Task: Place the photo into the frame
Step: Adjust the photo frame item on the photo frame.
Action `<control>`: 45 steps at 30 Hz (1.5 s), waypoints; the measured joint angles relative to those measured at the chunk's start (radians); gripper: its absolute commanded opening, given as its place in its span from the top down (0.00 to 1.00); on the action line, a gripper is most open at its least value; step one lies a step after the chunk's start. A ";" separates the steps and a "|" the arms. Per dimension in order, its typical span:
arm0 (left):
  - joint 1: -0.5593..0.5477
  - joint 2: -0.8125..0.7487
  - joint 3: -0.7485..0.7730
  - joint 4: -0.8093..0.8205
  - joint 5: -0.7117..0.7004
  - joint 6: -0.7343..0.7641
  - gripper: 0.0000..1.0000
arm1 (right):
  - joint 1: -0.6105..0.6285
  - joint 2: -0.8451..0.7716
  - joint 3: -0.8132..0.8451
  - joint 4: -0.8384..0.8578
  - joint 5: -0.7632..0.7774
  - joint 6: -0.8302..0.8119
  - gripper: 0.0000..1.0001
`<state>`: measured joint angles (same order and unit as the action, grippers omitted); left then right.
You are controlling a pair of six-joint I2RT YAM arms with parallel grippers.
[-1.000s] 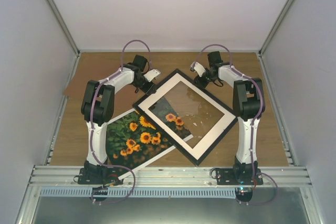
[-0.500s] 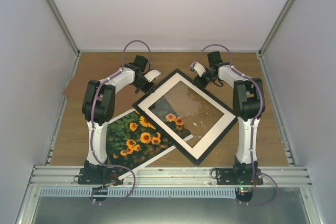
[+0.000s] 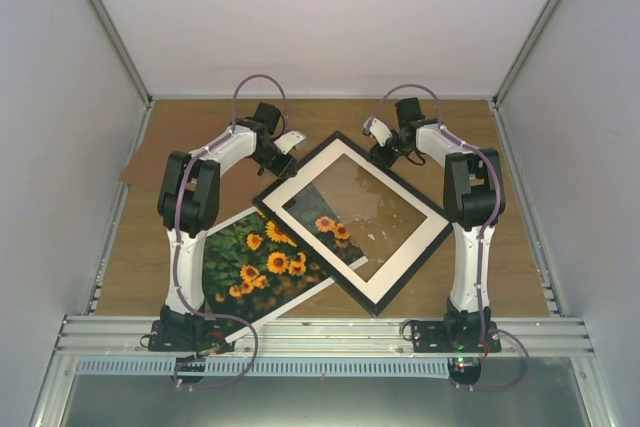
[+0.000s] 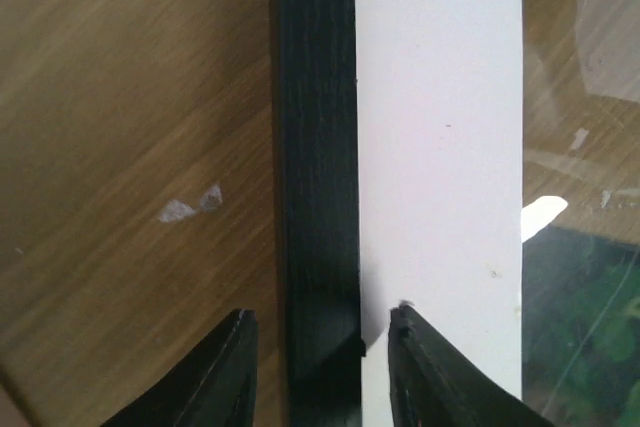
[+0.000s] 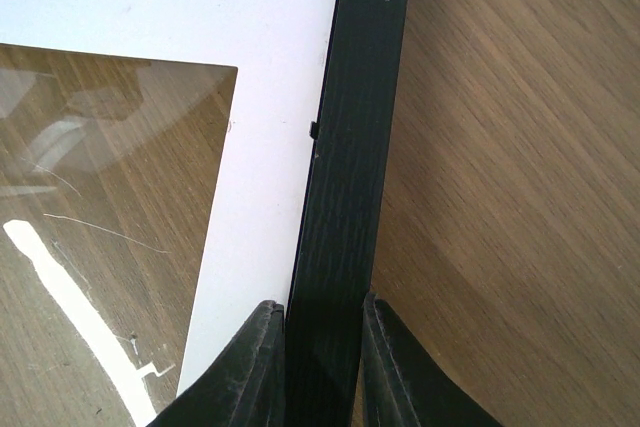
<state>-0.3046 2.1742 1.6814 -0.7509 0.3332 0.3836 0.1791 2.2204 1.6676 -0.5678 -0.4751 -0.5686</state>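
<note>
Top external: the photo (image 3: 245, 267) lies flat on the table (image 3: 520, 247) at near left. Its far-right corner is tucked under the frame (image 3: 408, 196) (sunflowers show through the glazing (image 3: 375, 217)). So it is overlapped, not inserted. The frame sits mid-table, turned like a diamond, with the white mat (image 3: 375, 294) in it.

Versus a second ago, photo and frame haven't budged. Only my left arm has shifted a hair at the far-left rail.

Left wrist: my left gripper (image 4: 322, 315) straddles that black rail with its jaws apart. One finger is over bare wood, the other over the mat, with a gap each side, so there is no grip.

Right wrist: my right gripper (image 5: 320, 302) is clamped across the far-right rail, both fingers hard against it.

My read: only one side is pinned, so no clean lift yet. The left needs to close first.
</note>
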 measured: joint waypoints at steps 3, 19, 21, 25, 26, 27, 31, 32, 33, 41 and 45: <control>0.004 -0.001 0.009 0.007 0.005 -0.014 0.51 | 0.000 0.000 -0.001 0.001 -0.002 0.005 0.94; 0.013 -0.008 0.008 0.025 -0.019 -0.033 0.46 | 0.000 0.000 -0.002 0.006 -0.006 0.043 0.94; 0.013 -0.008 0.007 0.025 -0.020 -0.033 0.47 | 0.000 0.000 -0.002 0.006 -0.006 0.045 0.92; 0.013 -0.008 -0.002 0.027 -0.021 -0.032 0.47 | 0.000 0.000 -0.002 0.006 -0.007 0.052 0.83; 0.013 -0.008 -0.004 0.027 -0.021 -0.033 0.47 | 0.000 0.000 -0.002 0.006 -0.009 0.054 0.80; 0.013 -0.008 -0.005 0.027 -0.021 -0.033 0.47 | 0.000 0.000 -0.001 0.006 -0.013 0.056 0.76; 0.013 -0.008 -0.003 0.032 -0.017 -0.035 0.44 | 0.000 0.005 0.019 -0.014 -0.049 0.079 0.55; 0.012 -0.008 0.001 0.032 -0.016 -0.036 0.42 | 0.000 0.005 0.032 -0.023 -0.065 0.085 0.50; 0.012 -0.006 0.011 0.029 -0.015 -0.037 0.41 | 0.001 0.005 0.047 -0.031 -0.079 0.091 0.47; 0.000 0.056 0.208 0.039 0.009 -0.053 0.37 | -0.052 -0.031 0.111 -0.144 -0.237 0.046 0.30; -0.003 0.056 0.203 0.029 0.026 -0.042 0.34 | -0.144 -0.120 0.111 -0.341 -0.301 -0.163 0.21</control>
<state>-0.3080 2.2303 1.8839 -0.7219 0.3595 0.3420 0.0353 2.1002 1.7790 -0.9089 -0.7765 -0.7319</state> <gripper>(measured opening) 0.644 0.738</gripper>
